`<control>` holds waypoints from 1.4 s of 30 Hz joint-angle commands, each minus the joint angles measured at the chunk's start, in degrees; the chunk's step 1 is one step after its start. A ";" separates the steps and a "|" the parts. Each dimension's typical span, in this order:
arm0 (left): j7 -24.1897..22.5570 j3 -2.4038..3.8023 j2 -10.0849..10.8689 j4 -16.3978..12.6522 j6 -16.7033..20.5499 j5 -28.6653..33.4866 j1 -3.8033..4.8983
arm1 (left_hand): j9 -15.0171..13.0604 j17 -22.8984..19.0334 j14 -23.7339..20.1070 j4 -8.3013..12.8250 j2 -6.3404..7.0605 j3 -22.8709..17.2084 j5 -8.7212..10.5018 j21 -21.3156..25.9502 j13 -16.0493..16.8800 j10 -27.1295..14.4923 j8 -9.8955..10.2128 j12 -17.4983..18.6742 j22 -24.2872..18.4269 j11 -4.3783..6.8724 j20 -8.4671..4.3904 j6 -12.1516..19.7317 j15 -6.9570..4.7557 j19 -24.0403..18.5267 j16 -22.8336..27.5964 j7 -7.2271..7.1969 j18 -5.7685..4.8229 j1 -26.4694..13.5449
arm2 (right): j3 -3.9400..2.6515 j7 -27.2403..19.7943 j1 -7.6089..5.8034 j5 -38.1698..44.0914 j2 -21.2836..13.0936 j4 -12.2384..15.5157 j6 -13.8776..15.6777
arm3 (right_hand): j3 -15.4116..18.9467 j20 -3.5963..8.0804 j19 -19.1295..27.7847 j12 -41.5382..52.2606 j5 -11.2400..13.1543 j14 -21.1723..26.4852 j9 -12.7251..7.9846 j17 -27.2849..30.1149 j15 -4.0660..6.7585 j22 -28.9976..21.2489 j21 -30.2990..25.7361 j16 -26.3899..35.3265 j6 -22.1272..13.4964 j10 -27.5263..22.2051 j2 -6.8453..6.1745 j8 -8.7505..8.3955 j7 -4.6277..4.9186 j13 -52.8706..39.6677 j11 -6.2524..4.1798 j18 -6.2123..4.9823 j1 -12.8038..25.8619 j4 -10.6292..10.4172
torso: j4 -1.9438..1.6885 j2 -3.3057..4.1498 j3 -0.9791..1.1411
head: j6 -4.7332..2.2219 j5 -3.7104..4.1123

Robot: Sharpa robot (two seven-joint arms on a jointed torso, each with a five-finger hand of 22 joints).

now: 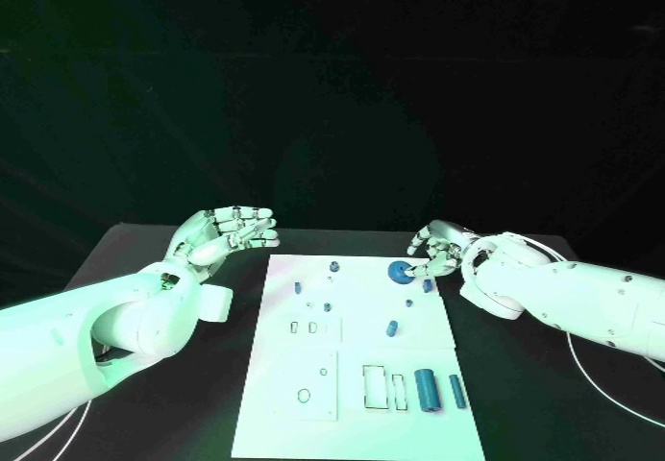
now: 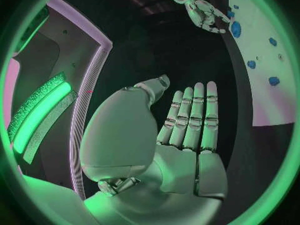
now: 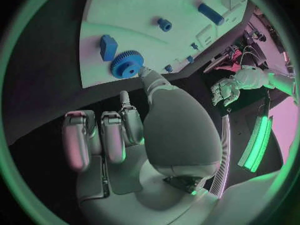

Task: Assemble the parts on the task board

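The white task board (image 1: 354,423) lies in the middle of the black table. A blue gear (image 1: 399,273) sits near its far right corner. My right hand (image 1: 441,252) hovers just right of the gear; in the right wrist view the thumb tip touches the rim of the gear (image 3: 127,64) while the other fingers (image 3: 100,135) stay clear of it. A blue block (image 3: 108,46) lies beside the gear. My left hand (image 1: 222,235) is raised off the board's far left corner, and its fingers (image 2: 194,115) are stretched out holding nothing.
Two blue cylinders (image 1: 427,389) (image 1: 457,391) lie at the board's near right, beside rectangular slots (image 1: 376,387). Small blue pieces (image 1: 392,329) (image 1: 297,286) are scattered over the far half. Bare black table (image 1: 166,403) flanks the board on both sides.
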State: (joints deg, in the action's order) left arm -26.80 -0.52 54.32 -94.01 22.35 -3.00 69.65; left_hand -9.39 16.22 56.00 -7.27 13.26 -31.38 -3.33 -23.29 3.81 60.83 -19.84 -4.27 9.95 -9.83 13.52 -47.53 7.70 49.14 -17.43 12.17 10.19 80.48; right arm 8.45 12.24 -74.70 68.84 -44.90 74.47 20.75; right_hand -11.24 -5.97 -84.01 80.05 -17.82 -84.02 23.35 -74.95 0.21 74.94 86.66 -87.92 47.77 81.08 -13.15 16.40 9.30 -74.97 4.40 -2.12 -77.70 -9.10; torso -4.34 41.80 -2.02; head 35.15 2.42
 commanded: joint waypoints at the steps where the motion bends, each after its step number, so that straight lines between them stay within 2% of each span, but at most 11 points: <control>1: -0.37 0.05 -0.13 -0.12 -1.11 0.21 0.07 | -0.02 0.07 -0.40 0.11 -0.12 0.26 0.23 -0.28 0.05 0.01 0.25 0.36 0.09 -0.39 0.08 0.44 -0.08 0.28 0.23 1.34 0.19 -0.25 | 0.00 0.46 0.22 -1.09 0.60 -0.75 -1.78 | 0.21 -0.48 -2.74 0.05 -0.13 -4.84 0.06 -9.49 -0.49 10.59 0.26 -0.37 -0.43 0.09 -0.06 0.17 -0.13 -3.84 -0.03 0.92 -0.37 -0.04 | -0.03 0.00 -0.10 | 0.13 0.00; 11: -0.33 0.04 -0.09 -0.18 -1.14 0.21 0.07 | -0.05 0.18 -0.36 0.20 -0.21 0.32 0.23 -0.37 0.07 0.07 0.28 0.36 0.12 -0.36 0.07 0.39 -0.10 0.24 0.24 1.29 0.19 -0.26 | 0.05 -0.02 1.07 -1.25 2.72 -2.93 -1.95 | -0.13 -0.51 -2.80 0.46 -0.43 -4.86 0.11 -9.63 -0.51 10.70 0.32 -0.43 -0.38 0.34 0.33 0.45 -0.13 -4.30 -0.01 0.94 -0.79 -0.29 | -0.05 -0.05 -0.13 | 0.17 -0.18; 17: -0.33 0.04 0.02 -0.24 -1.10 0.21 0.07 | -0.06 0.20 -0.36 0.23 -0.24 0.33 0.22 -0.39 0.07 0.08 0.29 0.37 0.13 -0.35 0.06 0.39 -0.10 0.23 0.24 1.28 0.19 -0.25 | 0.08 -0.11 1.42 -1.16 3.43 -4.04 -2.14 | -0.38 -0.52 -2.92 0.68 -0.50 -4.88 0.12 -9.74 -0.51 10.88 0.43 -0.47 -0.31 0.50 0.51 0.58 -0.14 -4.56 -0.02 0.98 -1.01 -0.37 | -0.04 -0.05 -0.13 | 0.44 -0.22; 27: -0.30 0.04 0.09 -0.27 -1.10 0.21 0.07 | -0.06 0.20 -0.36 0.23 -0.24 0.33 0.22 -0.39 0.07 0.08 0.29 0.37 0.13 -0.35 0.06 0.39 -0.10 0.23 0.24 1.28 0.19 -0.25 | 0.11 -0.12 1.71 -0.85 3.97 -4.65 -2.30 | -1.57 -0.51 -3.10 1.23 -0.61 -4.92 0.12 -9.96 -0.48 11.18 0.62 -0.56 0.15 0.90 1.03 1.02 -0.20 -5.18 -0.09 1.05 -1.60 -0.60 | 0.02 -0.09 -0.07 | 0.68 -0.33; 31: -0.30 0.04 0.10 -0.27 -1.10 0.21 0.07 | -0.07 0.25 -0.35 0.29 -0.32 0.32 0.22 -0.44 0.07 0.09 0.31 0.38 0.15 -0.34 0.05 0.36 -0.11 0.21 0.25 1.27 0.20 -0.21 | 0.12 -0.13 1.74 -0.73 4.06 -4.77 -2.33 | -2.99 -0.48 -3.22 1.52 -0.54 -4.93 0.01 -10.01 -0.43 11.37 0.74 -0.59 0.59 1.13 1.33 1.25 -0.24 -5.53 -0.14 1.10 -2.01 -0.71 | 0.02 -0.10 -0.08 | 0.69 -0.38; 34: -0.29 0.04 0.09 -0.27 -1.13 0.21 0.07 | -0.07 0.25 -0.35 0.29 -0.32 0.32 0.22 -0.44 0.07 0.09 0.31 0.38 0.15 -0.34 0.05 0.36 -0.11 0.21 0.25 1.27 0.20 -0.21 | 0.15 -0.11 1.76 -0.41 4.17 -4.80 -2.33 | -6.35 -0.32 -3.35 1.94 1.83 -4.94 -0.36 -10.13 -0.24 11.62 0.87 -0.64 2.06 1.53 1.21 1.30 -0.49 -6.06 -0.42 1.14 -2.38 -0.89 | 0.07 -0.09 -0.06 | 0.69 -0.39; 38: -0.28 0.04 0.08 -0.26 -1.15 0.21 0.07 | -0.07 0.27 -0.35 0.30 -0.36 0.31 0.22 -0.46 0.07 0.10 0.32 0.38 0.15 -0.34 0.05 0.35 -0.12 0.20 0.26 1.27 0.19 -0.21 | 0.18 -0.01 1.88 0.81 4.36 -4.74 -1.87 | -9.77 -0.07 -3.56 2.43 2.10 -4.95 -0.60 -10.20 0.06 11.94 1.06 -0.66 3.84 2.05 0.88 1.37 -0.91 -6.65 -0.75 1.22 -2.50 -0.66 | 0.05 -0.10 -0.03 | 0.69 -0.36; 42: -0.26 0.04 0.10 -0.25 -1.15 0.21 0.07 | -0.07 0.27 -0.35 0.30 -0.36 0.31 0.22 -0.46 0.07 0.10 0.32 0.38 0.15 -0.34 0.05 0.35 -0.12 0.20 0.26 1.27 0.19 -0.21 | 0.21 0.07 2.05 3.22 4.43 -4.36 0.07 | -11.59 0.12 -3.91 3.07 2.14 -4.97 -0.65 -10.28 0.28 12.42 1.39 -0.69 4.94 2.71 0.67 1.50 -1.21 -7.37 -1.01 1.35 -2.32 -0.40 | 0.02 -0.10 -0.04 | 0.67 -0.35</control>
State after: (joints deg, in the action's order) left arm -26.73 -0.52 54.47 -94.12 22.16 -2.94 69.65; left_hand -9.39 16.42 56.00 -7.11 13.26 -31.23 -3.33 -23.52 3.81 60.83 -19.85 -4.27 10.01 -9.83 13.52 -47.53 7.70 49.14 -17.43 12.17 10.19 80.48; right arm 8.53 12.36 -72.91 68.88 -40.58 69.87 19.91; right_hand -22.66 -5.96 -84.00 82.93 -15.70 -84.02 22.49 -74.93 0.21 74.91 87.87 -88.34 52.34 83.54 -12.18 17.40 8.25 -74.94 3.38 -1.25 -80.02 -9.55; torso -4.30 41.70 -2.07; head 35.83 2.05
